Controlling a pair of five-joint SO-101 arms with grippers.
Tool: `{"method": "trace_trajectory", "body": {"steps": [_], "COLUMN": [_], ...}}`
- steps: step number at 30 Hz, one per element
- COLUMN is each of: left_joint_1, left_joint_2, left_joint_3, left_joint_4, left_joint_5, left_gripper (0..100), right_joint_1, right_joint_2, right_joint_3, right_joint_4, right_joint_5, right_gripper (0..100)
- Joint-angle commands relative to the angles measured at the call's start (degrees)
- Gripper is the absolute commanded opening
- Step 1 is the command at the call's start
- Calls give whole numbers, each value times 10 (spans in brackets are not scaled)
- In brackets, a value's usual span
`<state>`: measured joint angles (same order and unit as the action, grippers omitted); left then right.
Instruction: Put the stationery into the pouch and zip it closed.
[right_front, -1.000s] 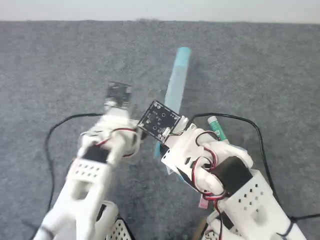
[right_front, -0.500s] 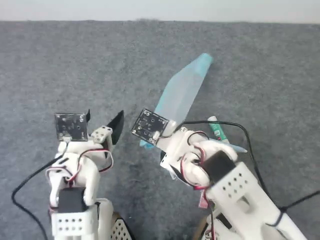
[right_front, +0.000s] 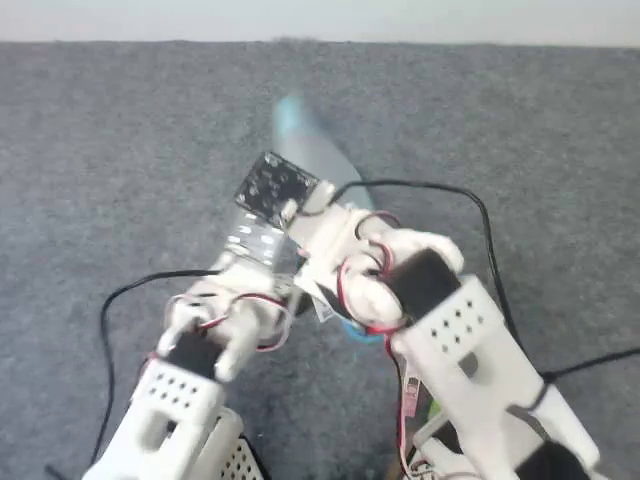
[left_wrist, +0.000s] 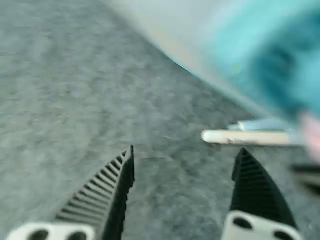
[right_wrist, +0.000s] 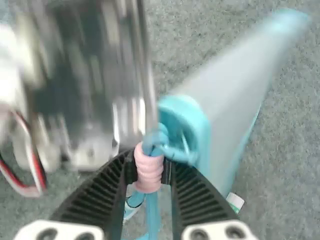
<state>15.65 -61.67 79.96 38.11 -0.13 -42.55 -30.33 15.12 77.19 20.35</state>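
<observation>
In the right wrist view, the light blue pouch (right_wrist: 235, 95) hangs tilted off the carpet. My right gripper (right_wrist: 149, 162) is shut on the pink zip pull (right_wrist: 148, 176) at the pouch's teal end. From above, the pouch (right_front: 300, 135) sticks out beyond the right arm (right_front: 420, 290) toward the far side. The left arm (right_front: 200, 340) lies close against the right arm's wrist. My left gripper (left_wrist: 187, 151) is open just above the carpet, holding nothing. A white pen (left_wrist: 240, 136) lies just beyond its fingertips, under the pouch's teal end (left_wrist: 270, 60).
Grey carpet (right_front: 110, 150) covers the whole table, with open room to the left and at the far side. Black cables (right_front: 470, 205) loop off both arms. The left arm's body (right_wrist: 80, 90) sits right beside the held zip pull.
The right arm has swung the far end of the pouch to the left. The left arm has come in from the left to sit against the right arm.
</observation>
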Motion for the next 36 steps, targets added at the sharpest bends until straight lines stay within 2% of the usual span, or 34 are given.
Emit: {"method": "trace_trajectory", "body": {"steps": [1, 10, 18, 23, 29, 36], "left_joint_1": [10, -179, -285, -281, -206, -202], "left_joint_2": [38, -65, -207, -256, -265, -264], "left_joint_3": [-26, -65, -64, -64, -37, -27], "left_joint_4": [-26, 59, 94, 137, 155, 139], "left_joint_5": [-8, 24, -1, -21, -45, -45], "left_gripper": [297, 297, 297, 297, 297, 297], "right_joint_1": [0, 17, 51, 53, 94, 248], "right_joint_2": [28, 35, 35, 35, 35, -46], "right_joint_3": [-52, 12, 135, 183, 237, 287], "right_joint_4": [4, -2, -90, -109, -103, -99], "right_joint_5": [-4, 14, 14, 13, 11, 16], "right_gripper": [6, 6, 6, 6, 6, 6]}}
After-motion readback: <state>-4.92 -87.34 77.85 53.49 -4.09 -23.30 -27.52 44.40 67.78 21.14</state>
